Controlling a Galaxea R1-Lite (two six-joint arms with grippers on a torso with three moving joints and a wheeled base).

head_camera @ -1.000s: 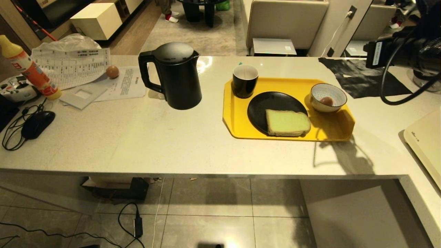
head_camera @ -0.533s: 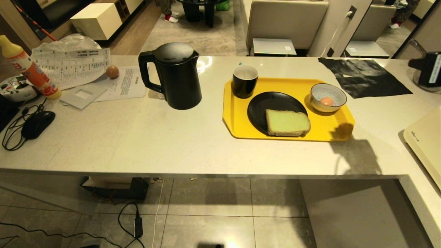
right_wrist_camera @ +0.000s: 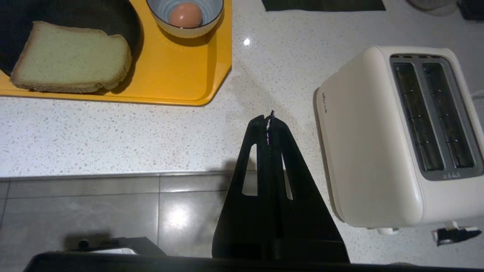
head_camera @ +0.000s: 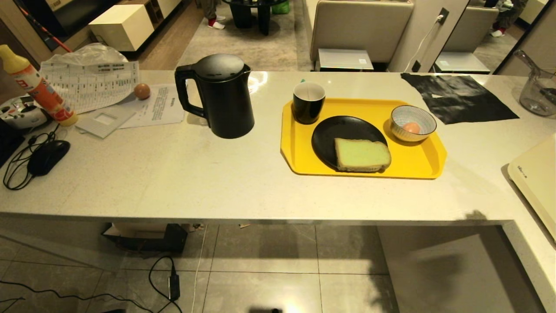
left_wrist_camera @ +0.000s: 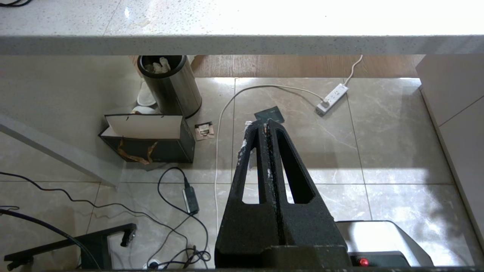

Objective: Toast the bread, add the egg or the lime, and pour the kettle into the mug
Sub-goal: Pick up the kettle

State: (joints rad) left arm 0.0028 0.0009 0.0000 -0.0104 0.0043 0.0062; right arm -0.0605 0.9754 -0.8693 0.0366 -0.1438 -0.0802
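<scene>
Bread (head_camera: 362, 154) on plate, egg (head_camera: 411, 128) in bowl (centre right); mug (head_camera: 309, 102) unfilled; both grippers (right_wrist_camera: 269, 115) closed, empty

The left gripper (left_wrist_camera: 267, 122) is higher than the counter, just past the counter's (left_wrist_camera: 242, 41) front edge, over the floor — its two black fingers pressed flat together, nothing between them. The right gripper (right_wrist_camera: 269, 118) is above the counter's front edge toward the right end — fingers likewise closed tip to tip and empty. Neither arm shows in the head view.
</scene>
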